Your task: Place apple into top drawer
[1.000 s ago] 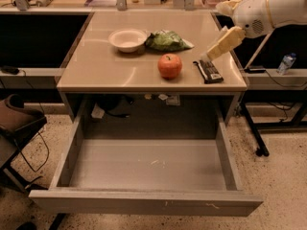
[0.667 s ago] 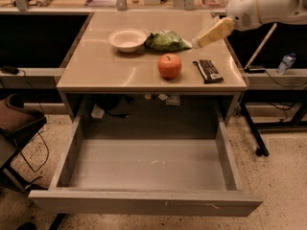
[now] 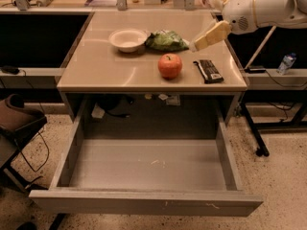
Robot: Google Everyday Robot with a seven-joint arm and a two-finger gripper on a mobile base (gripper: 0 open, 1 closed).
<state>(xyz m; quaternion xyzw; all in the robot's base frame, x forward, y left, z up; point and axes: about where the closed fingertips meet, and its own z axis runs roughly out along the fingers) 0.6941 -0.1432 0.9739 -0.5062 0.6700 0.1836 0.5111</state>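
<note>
The red-orange apple (image 3: pixel 170 65) sits upright on the tan table (image 3: pixel 105 68), near its front edge and right of centre. The top drawer (image 3: pixel 144 207) is pulled fully out below the table, and its grey inside is bare. My gripper (image 3: pixel 195 46) hangs over the table from the upper right on a white arm, its tan fingers pointing down-left. Its tip is above and to the right of the apple, apart from it, close to the green bag.
A white bowl (image 3: pixel 128 39) and a green leafy bag (image 3: pixel 166 40) lie behind the apple. A black flat bar (image 3: pixel 207 71) lies right of the apple. A dark chair (image 3: pixel 17 123) stands at left, a desk frame and a water bottle (image 3: pixel 286 63) at right.
My gripper has moved left and toward the back of the table, from over the black bar to beside the green bag. The apple has not moved.
</note>
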